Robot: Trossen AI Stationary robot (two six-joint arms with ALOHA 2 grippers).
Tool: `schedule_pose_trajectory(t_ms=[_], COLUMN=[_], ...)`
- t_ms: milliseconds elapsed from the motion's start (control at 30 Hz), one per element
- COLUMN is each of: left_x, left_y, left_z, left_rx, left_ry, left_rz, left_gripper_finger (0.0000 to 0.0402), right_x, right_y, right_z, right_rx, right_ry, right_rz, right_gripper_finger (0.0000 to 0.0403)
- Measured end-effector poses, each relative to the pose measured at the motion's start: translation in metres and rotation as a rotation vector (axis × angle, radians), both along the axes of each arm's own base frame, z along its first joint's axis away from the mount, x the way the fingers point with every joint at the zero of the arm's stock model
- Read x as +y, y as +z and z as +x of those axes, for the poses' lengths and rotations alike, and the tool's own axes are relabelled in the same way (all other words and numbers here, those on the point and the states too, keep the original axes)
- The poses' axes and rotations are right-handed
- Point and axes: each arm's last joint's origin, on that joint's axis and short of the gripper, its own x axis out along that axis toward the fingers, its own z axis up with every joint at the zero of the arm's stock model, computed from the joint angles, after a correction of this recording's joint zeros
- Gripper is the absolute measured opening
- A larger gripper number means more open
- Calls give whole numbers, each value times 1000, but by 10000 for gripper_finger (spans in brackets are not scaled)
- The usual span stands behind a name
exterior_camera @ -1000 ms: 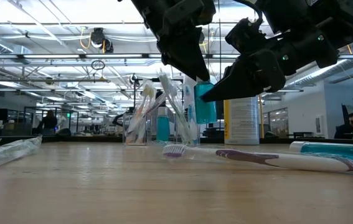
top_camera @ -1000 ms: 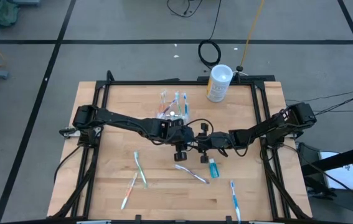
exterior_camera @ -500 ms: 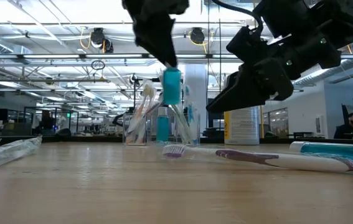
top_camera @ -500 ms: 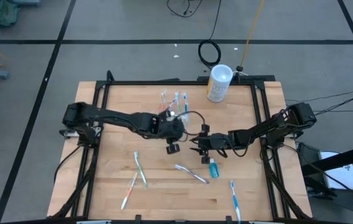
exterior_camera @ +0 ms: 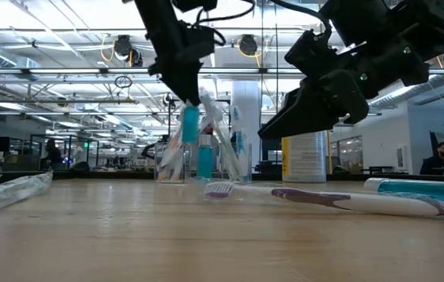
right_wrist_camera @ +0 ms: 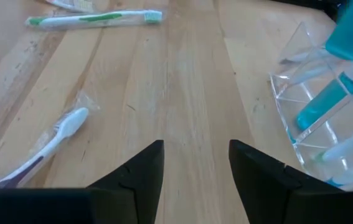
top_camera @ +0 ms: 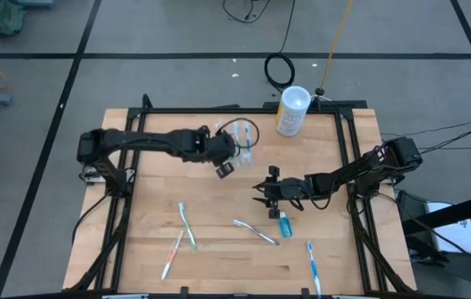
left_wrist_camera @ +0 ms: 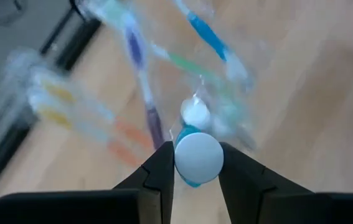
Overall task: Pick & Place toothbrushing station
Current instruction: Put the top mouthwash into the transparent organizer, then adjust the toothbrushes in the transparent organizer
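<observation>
The clear plastic holder [top_camera: 237, 138] stands at the table's far middle, with several toothbrushes and a teal tube leaning in it; it also shows in the low view [exterior_camera: 200, 157] and the right wrist view [right_wrist_camera: 325, 124]. My left gripper [top_camera: 223, 164] is just near and left of the holder, shut on a teal white-capped toothpaste tube [exterior_camera: 190, 124]. My right gripper [top_camera: 262, 191] hovers open and empty at mid-table. A second teal tube [top_camera: 285, 223] lies on the wood beside it. My left gripper pinches the toothpaste tube between its two fingers [left_wrist_camera: 164, 168] at its capped upper end [left_wrist_camera: 198, 157]. The fingers come from above, slanting down. The tube hangs upright below them, its teal body [exterior_camera: 190, 129] lifted clear of the table, close by the holder.
A tall white canister [top_camera: 291, 110] stands at the far edge right of the holder. Wrapped toothbrushes lie loose on the near half of the table: one [top_camera: 256, 231] at centre, two at left [top_camera: 185, 223], [top_camera: 173, 253], one near right [top_camera: 312, 264].
My left gripper has carried the teal tube away from my right gripper, toward the table's far and left edges, up to the holder's near side. The tube has stayed upright and clear of the table.
</observation>
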Motion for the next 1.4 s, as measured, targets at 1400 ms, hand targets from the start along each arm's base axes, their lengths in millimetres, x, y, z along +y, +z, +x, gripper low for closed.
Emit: schedule_pose_trajectory(t_ms=[1400], left_x=[33], left_y=[-22], left_z=[2], left_rx=[-85], left_ry=[-56], left_rz=[-67], left_gripper_finger=[202], right_x=[0], right_y=[0], right_z=[0], right_rx=[2], right_ry=[11], right_rz=[-23], right_gripper_finger=[176])
